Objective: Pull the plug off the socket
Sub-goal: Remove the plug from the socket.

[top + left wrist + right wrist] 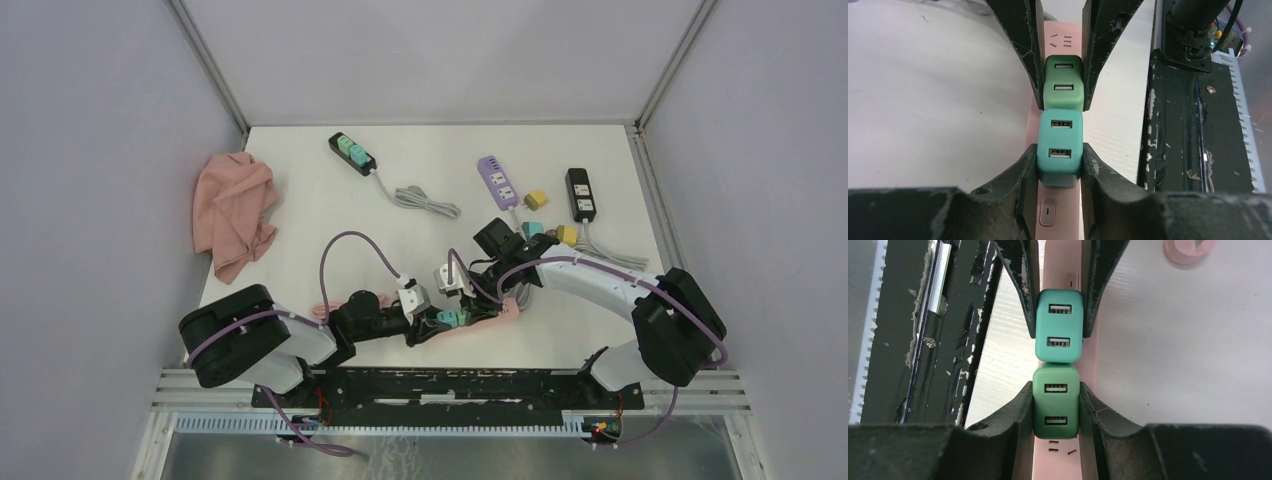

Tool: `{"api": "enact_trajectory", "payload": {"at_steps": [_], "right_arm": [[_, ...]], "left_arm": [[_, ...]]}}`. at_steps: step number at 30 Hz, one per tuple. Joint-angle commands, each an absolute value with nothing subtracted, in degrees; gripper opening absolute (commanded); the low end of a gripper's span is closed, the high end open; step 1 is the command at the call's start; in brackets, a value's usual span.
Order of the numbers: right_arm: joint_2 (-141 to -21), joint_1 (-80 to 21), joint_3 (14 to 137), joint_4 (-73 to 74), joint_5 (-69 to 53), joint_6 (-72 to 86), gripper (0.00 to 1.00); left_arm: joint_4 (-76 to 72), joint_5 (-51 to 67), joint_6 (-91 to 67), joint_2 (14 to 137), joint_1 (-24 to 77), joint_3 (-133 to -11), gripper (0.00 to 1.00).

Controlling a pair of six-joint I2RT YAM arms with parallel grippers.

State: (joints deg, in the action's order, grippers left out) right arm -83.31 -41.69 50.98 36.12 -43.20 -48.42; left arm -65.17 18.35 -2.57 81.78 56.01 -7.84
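Teal plug (1059,145) and green plug (1063,85) sit touching, end to end along a pink power strip (1054,217) that lies lengthwise near the front edge of the desk (923,100). Left end effector (1059,162) is clamped across the teal one. Right end effector (1056,407), facing it, is clamped across the green one. Each plug probably has to be pulled straight off the strip's face. No brand or lettering is readable.

white table (330,215), pink cloth (233,212) at left, black strip (352,154), purple strip (498,181), second black strip (580,194), pink strip (503,316)
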Motion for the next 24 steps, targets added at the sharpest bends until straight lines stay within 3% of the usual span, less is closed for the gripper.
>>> {"api": "enact_trajectory", "payload": {"at_steps": [1, 5, 11, 16, 24], "right_arm": [[-83.0, -45.7, 54.3, 34.8, -50.1, -44.7, 0.00], [-83.6, -44.4, 55.5, 31.2, -44.7, -38.7, 0.00], [-79.6, -39.1, 53.7, 35.6, -42.8, -46.7, 0.00], [-79.8, -41.3, 53.2, 39.6, -49.2, -51.7, 0.00], [-83.2, -43.3, 56.0, 32.8, -49.7, -38.5, 0.00]], "left_arm": [[-64.0, 16.9, -1.2, 82.7, 55.7, -7.4, 0.03], [-64.5, 17.0, -1.7, 83.3, 55.8, -7.4, 0.03], [-65.2, 17.5, -1.7, 85.1, 55.7, -7.8, 0.03], [-65.0, 17.8, -1.7, 85.8, 55.7, -8.3, 0.03], [-66.0, 17.7, -2.1, 87.1, 55.7, -8.6, 0.03]]}}
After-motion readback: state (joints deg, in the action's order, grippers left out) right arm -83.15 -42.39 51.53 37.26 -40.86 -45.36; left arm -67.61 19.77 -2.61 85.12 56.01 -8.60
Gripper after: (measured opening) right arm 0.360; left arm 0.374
